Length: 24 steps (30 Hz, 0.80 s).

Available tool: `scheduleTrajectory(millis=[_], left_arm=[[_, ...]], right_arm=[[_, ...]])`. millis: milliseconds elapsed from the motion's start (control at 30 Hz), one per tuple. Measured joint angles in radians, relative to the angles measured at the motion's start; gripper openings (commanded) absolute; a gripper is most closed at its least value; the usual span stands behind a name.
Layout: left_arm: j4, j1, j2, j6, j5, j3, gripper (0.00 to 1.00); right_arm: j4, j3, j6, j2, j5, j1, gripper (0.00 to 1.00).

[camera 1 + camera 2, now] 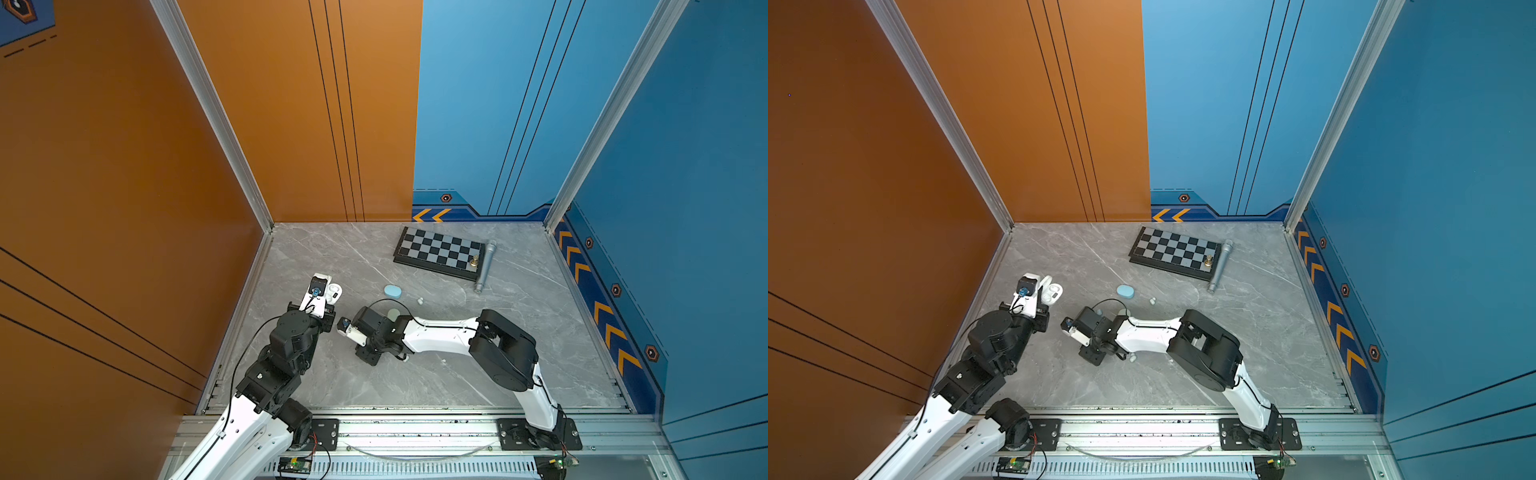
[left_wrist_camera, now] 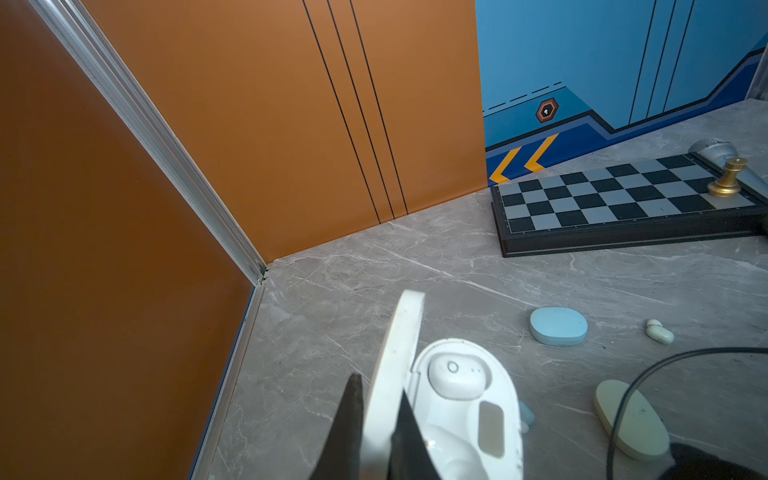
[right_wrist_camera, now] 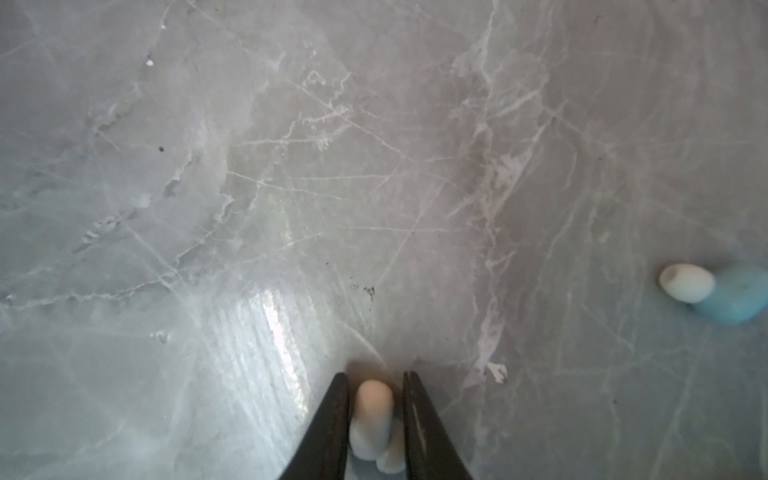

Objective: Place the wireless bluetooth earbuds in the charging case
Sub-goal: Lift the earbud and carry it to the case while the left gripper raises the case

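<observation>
in the right wrist view a white earbud (image 3: 372,411) lies on the grey marble table (image 3: 291,166), right between the two black fingers of the right gripper (image 3: 376,374), its long side running along them. one finger looks to be against it, while a thin sliver of table shows beside the other fingertip, so i cannot tell whether the jaws are clamped on it or just closely around it. a light blue earbud (image 3: 735,299) with a white tip lies well off to the side of that gripper, apart from both fingers

the left gripper (image 2: 379,386) is pinched tight on the raised lid (image 2: 399,332) of the white charging case (image 2: 509,415), which hangs open above the table near the orange wall. a seated earbud (image 2: 457,376), white, rests in one socket of the case. beyond the case, nearer the middle of the table, lies a closed light blue case (image 2: 558,326), with a loose earbud (image 2: 660,331) near it
</observation>
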Motion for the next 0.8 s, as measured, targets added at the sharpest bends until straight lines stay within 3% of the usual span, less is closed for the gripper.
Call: scheduleTrajectory(millis=[467, 633, 800], left_arm=[[0.006, 0.004, 0.019, -0.002, 0.035, 0.0, 0.0], [0.045, 0.004, 0.073, -0.018, 0.121, 0.0, 0.0], [0.126, 0.006, 0.181, -0.054, 0.222, 0.0, 0.0]], right_arm=[[-0.01, -0.008, 0.03, -0.039, 0.023, -0.014, 0.12], [-0.01, -0.057, 0.09, -0.173, 0.005, -0.079, 0.12], [-0.014, -0.142, 0.15, -0.335, -0.089, -0.18, 0.11]])
